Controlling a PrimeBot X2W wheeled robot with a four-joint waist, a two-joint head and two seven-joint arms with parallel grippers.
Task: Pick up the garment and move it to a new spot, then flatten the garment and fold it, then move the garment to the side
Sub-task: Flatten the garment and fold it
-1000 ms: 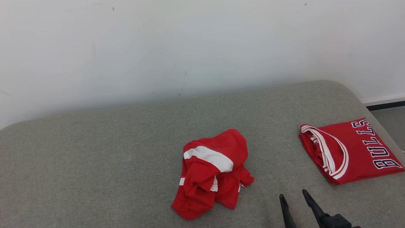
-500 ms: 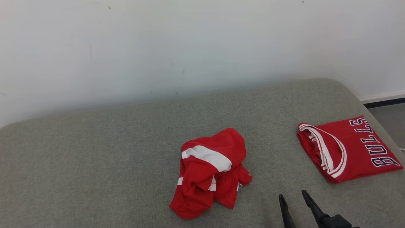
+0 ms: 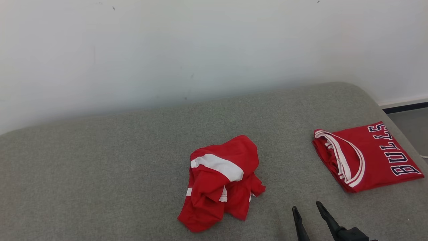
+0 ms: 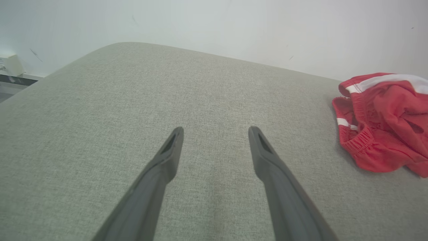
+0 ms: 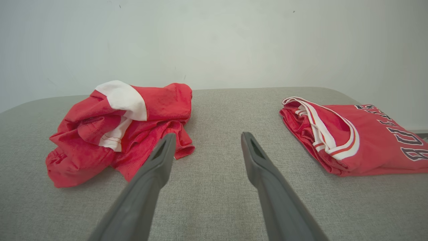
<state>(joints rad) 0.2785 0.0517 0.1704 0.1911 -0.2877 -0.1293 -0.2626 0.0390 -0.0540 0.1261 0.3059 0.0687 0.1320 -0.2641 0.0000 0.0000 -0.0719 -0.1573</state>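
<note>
Only the head camera has been shifted since a second ago: the whole head view has slid a little towards 10 o'clock, while the crumpled red garment (image 3: 222, 182) and the folded red jersey (image 3: 367, 157) are seen in the same folds and the same places on the grey cloth-covered tabletop (image 3: 100, 167). The garment, red with white bands, is heaped loosely near the middle of the tabletop, slightly towards 6 o'clock in the head view, and is touched by neither tool. The jersey, lettered BULLS and trimmed in white, is laid flat at 3 o'clock from the garment, well apart from it, near the tabletop's rounded corner. The right tool (image 3: 306, 205) is seen at 5 o'clock in the head view, between the two red pieces and nearer the robot, its two dark fingers spread apart with nothing between them; in its wrist view the garment is found at 10 o'clock and the jersey at 2 o'clock. The left tool (image 4: 216, 128) is likewise held wide open and empty over bare tabletop, with the garment at 2 o'clock in its wrist view, well clear of its fingers. A plain white wall (image 3: 200, 50) is seen behind the tabletop at 12 o'clock
</note>
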